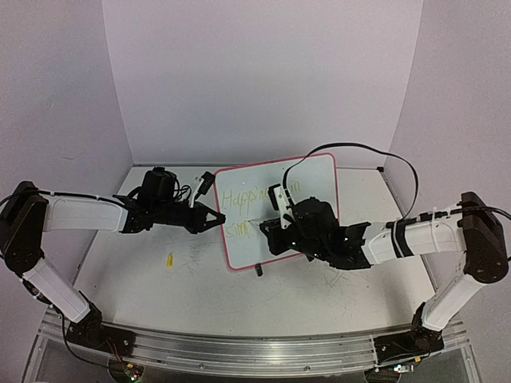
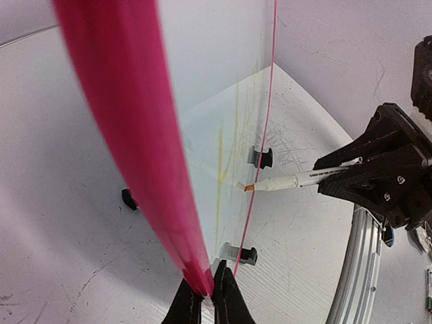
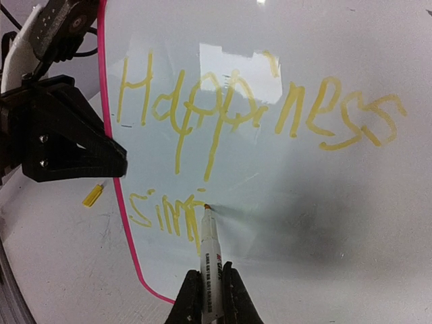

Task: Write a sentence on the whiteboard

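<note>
- Pink-rimmed whiteboard (image 1: pixel 315 183), one, its edge pinched in the left claw (image 2: pixel 208 291).
- One marker (image 3: pixel 208 246) clamped in the right claw (image 3: pixel 210 283), tip on the board ahead.
- Two yellow lines of the sentence (image 3: pixel 256 111) just beyond that tip.

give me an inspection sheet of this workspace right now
surface: white table, grey scribble marks all over
job's things: board, red rim; sentence reads "Happiness", second line only "sim" so far; marker, tip at the board
clutter: small yellow piece, maybe a cap, left of the board
grippers: left gripper shut on the board's rim; right gripper shut on the marker
cables: black cable loops from the right arm over the board
surroundings: plain walls on three sides; metal rail at the near edge
</note>
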